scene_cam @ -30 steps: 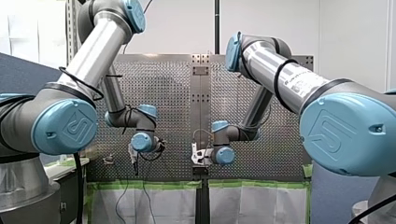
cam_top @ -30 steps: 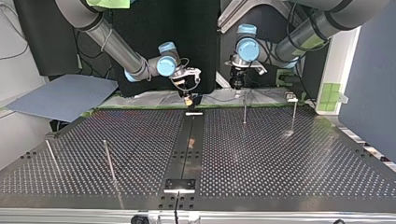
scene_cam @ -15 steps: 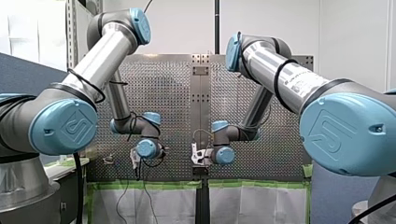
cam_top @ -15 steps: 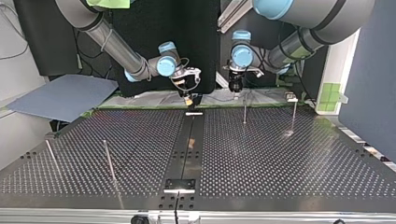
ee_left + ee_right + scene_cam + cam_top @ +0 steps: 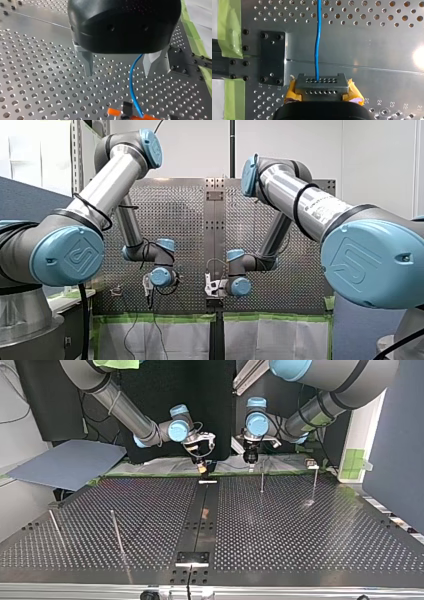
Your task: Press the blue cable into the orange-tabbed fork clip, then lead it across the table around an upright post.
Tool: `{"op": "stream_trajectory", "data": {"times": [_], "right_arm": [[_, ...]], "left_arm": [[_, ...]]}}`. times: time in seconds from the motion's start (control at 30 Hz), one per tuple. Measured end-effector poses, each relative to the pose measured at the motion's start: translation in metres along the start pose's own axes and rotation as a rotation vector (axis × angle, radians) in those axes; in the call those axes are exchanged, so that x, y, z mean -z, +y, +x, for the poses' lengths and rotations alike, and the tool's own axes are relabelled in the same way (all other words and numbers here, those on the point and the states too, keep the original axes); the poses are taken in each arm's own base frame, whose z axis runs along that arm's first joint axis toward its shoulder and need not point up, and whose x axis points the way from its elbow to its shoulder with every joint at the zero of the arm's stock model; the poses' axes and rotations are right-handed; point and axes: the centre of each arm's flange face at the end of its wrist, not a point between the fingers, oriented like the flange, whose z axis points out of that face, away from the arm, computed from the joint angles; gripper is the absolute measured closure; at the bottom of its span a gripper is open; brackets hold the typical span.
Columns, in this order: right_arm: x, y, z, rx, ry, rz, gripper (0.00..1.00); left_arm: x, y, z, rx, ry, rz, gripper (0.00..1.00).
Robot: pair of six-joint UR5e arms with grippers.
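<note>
**Both arms, hands at the top view's far table edge.**

L. arm: elbow bent and wrist turned down, so my left hand [image 5: 117, 73] points at the perforated metal table [image 5: 37, 75]. Its two metal fingers [image 5: 88, 65] stand wide apart and grip nothing. A thin blue cable [image 5: 131, 85] comes from under the black hand body and passes between the fingers, nearer one of them. It runs on to the orange-tabbed black fork clip [image 5: 127, 111] just ahead of the hand. Cable meets clip between the orange tabs; whether it is seated cannot be told.

R. arm: forearm low and wrist level beside the table's centre strip. My right hand [image 5: 320, 86] has its yellow-padded fingers closed on the grey tip block; the cable leaves it and runs straight ahead over the table.

Seen in R. wrist view: a black bolted plate [image 5: 272, 57] and green tape [image 5: 229, 30] beside the hand.
Seen only in top view: four thin upright metal posts [image 5: 262, 482], two in each half of the table, one of them close by my left hand. Cable is too thin to make out in front & top views.
</note>
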Motion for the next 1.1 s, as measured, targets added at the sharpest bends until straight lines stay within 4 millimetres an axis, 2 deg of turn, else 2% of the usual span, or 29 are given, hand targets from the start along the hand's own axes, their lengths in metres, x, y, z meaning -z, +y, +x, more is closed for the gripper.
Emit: {"op": "stream_trajectory", "data": {"times": [0.3,0.63,1.1], "right_arm": [[0.0,0.0,0.0,0.0,0.001,0.0,1.0],[0.0,0.0,0.0,0.003,0.0,0.0,1.0],[0.0,0.0,0.0,0.003,0.001,0.0,1.0]], "left_arm": [[-0.003,0.004,0.019,-0.023,0.021,-0.02,0.01],[-0.02,0.001,0.01,-0.044,-0.027,-0.053,0.01],[-0.015,0.003,0.011,-0.174,0.018,-0.127,0.01]]}}
